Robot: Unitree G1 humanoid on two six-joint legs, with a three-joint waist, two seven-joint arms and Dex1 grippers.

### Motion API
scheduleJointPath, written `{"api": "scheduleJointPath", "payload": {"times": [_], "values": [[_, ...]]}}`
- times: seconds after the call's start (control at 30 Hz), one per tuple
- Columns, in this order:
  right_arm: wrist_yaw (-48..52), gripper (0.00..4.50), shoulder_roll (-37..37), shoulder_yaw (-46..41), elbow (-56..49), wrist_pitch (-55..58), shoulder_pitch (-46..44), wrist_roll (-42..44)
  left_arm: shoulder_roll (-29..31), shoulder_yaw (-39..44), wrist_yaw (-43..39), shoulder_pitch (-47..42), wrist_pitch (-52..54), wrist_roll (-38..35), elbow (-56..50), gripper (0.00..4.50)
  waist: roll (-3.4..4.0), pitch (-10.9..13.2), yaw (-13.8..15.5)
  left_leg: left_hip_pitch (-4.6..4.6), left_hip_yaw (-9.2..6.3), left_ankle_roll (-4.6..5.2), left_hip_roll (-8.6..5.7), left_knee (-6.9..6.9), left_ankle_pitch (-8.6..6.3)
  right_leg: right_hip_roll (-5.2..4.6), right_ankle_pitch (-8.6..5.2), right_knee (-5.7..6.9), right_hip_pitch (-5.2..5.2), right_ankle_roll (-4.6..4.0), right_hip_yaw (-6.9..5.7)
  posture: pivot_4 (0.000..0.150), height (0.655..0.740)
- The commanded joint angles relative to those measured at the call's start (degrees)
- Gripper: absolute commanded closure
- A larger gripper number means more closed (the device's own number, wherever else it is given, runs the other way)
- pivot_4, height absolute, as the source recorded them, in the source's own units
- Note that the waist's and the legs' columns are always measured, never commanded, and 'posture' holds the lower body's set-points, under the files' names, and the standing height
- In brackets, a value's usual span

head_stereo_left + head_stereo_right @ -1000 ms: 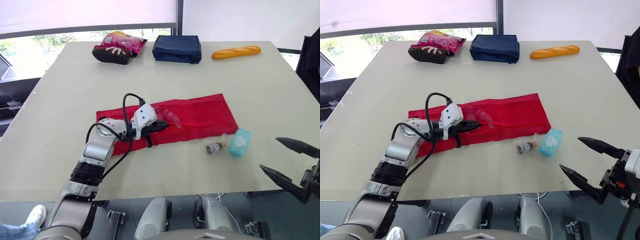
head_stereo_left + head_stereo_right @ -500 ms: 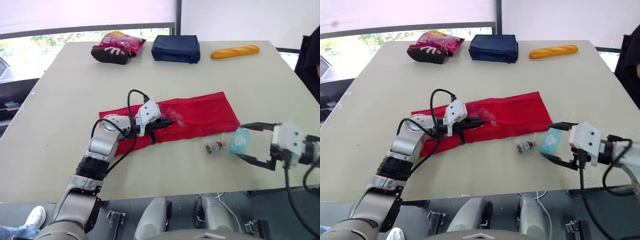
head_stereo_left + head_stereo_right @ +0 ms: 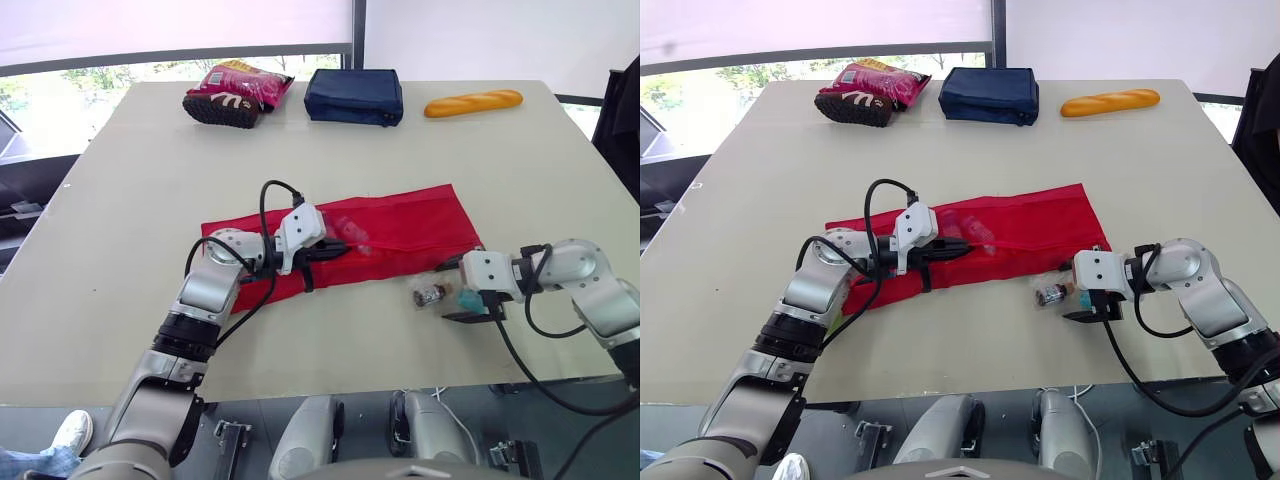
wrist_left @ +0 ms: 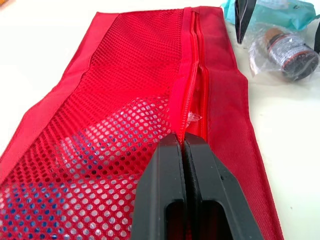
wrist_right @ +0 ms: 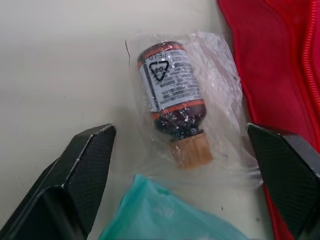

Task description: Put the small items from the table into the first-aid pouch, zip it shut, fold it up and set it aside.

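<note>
Red mesh pouch (image 3: 400, 225) is lying flat and unfolded in the middle of the table (image 3: 120, 180), zipper open. We can make out something clear with blue on it through the mesh, so our guess is at least one item is already inside.

Our left gripper (image 4: 182, 145) has its fingers pressed together on the pouch fabric right at the zipper edge, which looks like it's there to hold the opening up for loading.

Two small things are out on the table just beside the pouch's near edge: a little brown bottle (image 5: 172, 100) sealed in a plastic bag, and a teal packet (image 5: 160, 215) touching that bag. Our right gripper (image 3: 455, 290) is down at the table with its fingers wide apart, one on either side of the teal packet, nothing clamped yet. The bottle lies just past the fingertips.

So we'd call this maybe halfway through the packing. Left to do: grab the packet, grab the bottle, get both in, then zip, fold and set aside. None of those last three have started.
</note>
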Motion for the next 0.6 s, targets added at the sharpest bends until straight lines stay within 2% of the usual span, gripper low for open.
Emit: {"api": "scheduleJointPath", "payload": {"times": [0.03,0.23,0.43,0.6], "values": [[0.50,1.78,-0.91,-1.19,-1.77,1.02,0.92,0.36,0.25,0.79,0.14,-0.24,-0.13,-0.67,-2.04,4.50,0.00,0.00,-0.01,0.00,0.00,0.00,0.00,0.00,0.00,0.00,0.00,0.00,0.00,0.00,0.01,0.150,0.7397],[-1.51,4.09,-1.53,-5.60,-9.94,11.33,3.73,5.19,-0.05,0.67,-0.13,-0.60,-0.05,-0.75,-1.75,4.50,0.01,0.00,0.02,0.01,-0.01,-0.01,0.01,0.00,0.00,-0.02,0.02,0.02,-0.01,-0.02,0.01,0.150,0.7397],[-11.68,4.13,2.17,-7.72,-23.78,30.79,6.44,8.72,-1.03,0.76,-0.34,-0.85,1.36,-1.73,-2.27,4.50,0.01,-0.01,0.08,0.00,-0.05,-0.02,0.03,0.00,0.00,-0.05,0.02,0.02,-0.01,-0.03,-0.01,0.150,0.7397],[-22.65,4.13,7.34,-3.91,-29.25,43.98,5.20,5.19,-2.21,0.65,0.37,-0.57,2.68,-2.32,-3.13,4.50,0.02,-0.01,0.09,-0.01,-0.05,-0.02,0.01,0.00,0.00,-0.06,0.02,0.03,-0.03,-0.03,0.00,0.150,0.7397]]}}
